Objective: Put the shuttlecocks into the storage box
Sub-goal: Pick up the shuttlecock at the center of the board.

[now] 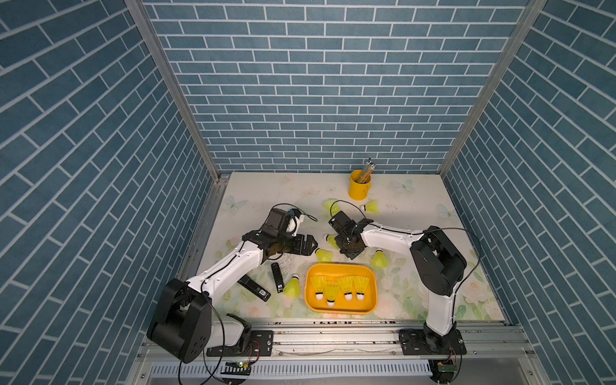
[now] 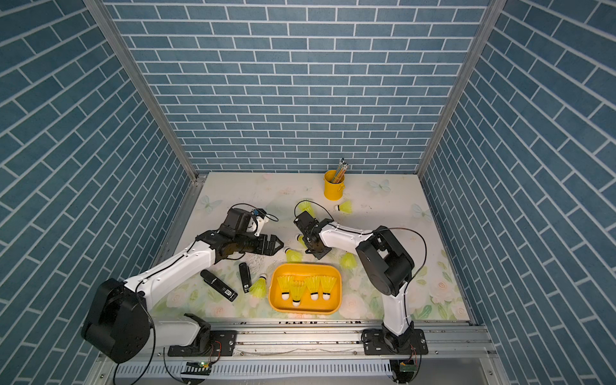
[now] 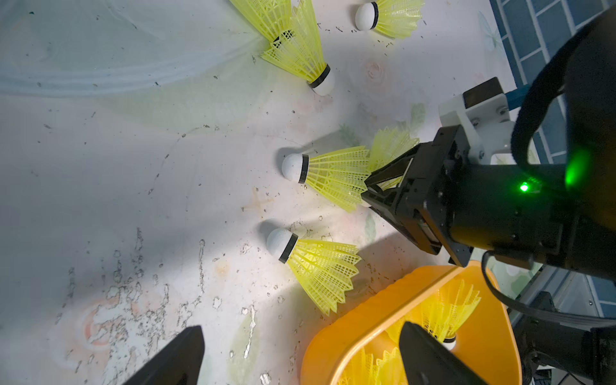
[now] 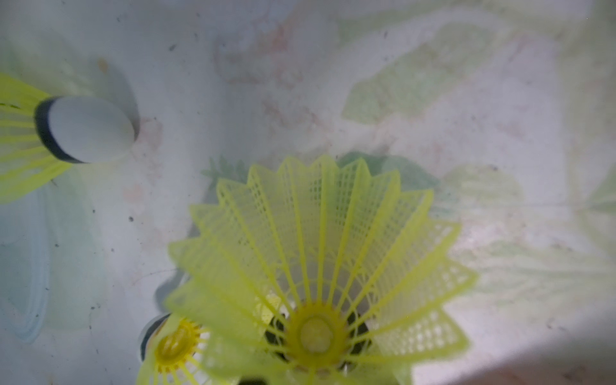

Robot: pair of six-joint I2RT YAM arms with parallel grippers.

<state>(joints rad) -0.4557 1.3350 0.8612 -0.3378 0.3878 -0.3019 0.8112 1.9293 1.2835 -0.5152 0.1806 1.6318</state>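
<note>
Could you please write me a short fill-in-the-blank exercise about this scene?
The storage box holds ___ shuttlecocks.
The yellow cup at the back holds ___.
The wide-open gripper belongs to the ___ arm.
The right gripper is ___ on a loose shuttlecock outside the box.
Missing words: four; pencils; left; shut.

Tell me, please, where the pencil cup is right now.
In both top views the pencil cup stands near the back wall, right of centre, with a shuttlecock lying just in front of it.
</note>
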